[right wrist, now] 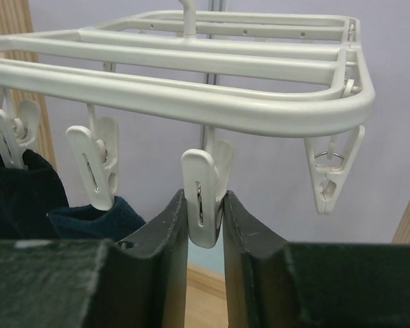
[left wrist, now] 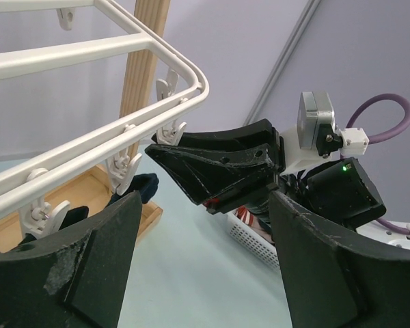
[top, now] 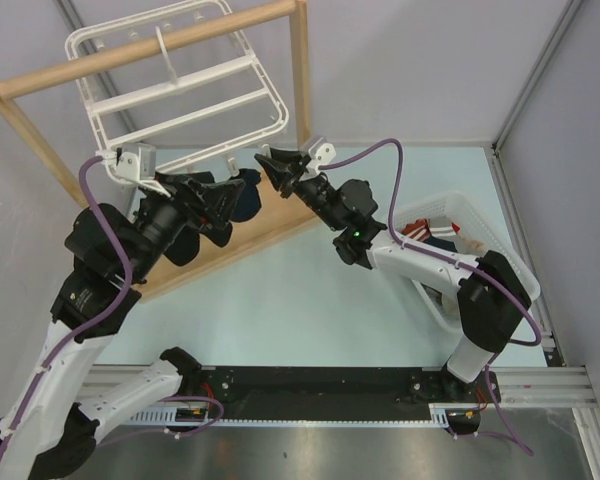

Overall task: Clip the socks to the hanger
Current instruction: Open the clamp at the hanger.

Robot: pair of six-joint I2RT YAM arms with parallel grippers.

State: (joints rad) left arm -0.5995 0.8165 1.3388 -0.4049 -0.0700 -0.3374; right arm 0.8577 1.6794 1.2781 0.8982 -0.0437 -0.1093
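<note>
Your right hand [right wrist: 205, 222] pinches a clip [right wrist: 202, 184].
Its wrist view shows this; your left hand [left wrist: 205, 212], at 9 o'clock, gapes wide.

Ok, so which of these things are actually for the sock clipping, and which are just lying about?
For the job: hanger, socks, the clip pinched by the right tool.
Lying about: wooden stand, white basket, garments inside it.

left arm raised | left pincer [left wrist: 205, 208] wide open | right pincer [right wrist: 205, 205] clamped on clip [right wrist: 207, 174]
</note>
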